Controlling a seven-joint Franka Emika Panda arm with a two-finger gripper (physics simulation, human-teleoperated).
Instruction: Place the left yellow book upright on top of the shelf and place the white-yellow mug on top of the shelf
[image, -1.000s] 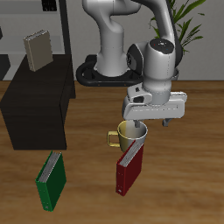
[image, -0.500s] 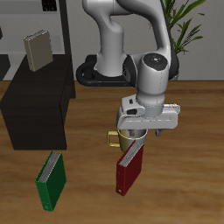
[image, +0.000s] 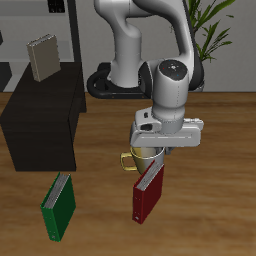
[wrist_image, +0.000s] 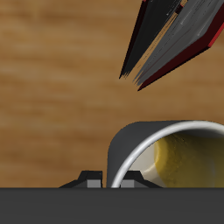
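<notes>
The hand hangs at center frame directly over the white-yellow mug, just above its rim; whether its fingers are apart cannot be told. The dark red book lies just below the mug.

The table is brown wood with a visible plank grain, running to the near edge. Far behind it, a green leafy plant rises against a pale wall. At the far corner past the black cabinet there are dim grey shapes, too dark to name. The light is soft and even, and the shadows are faint.
</notes>
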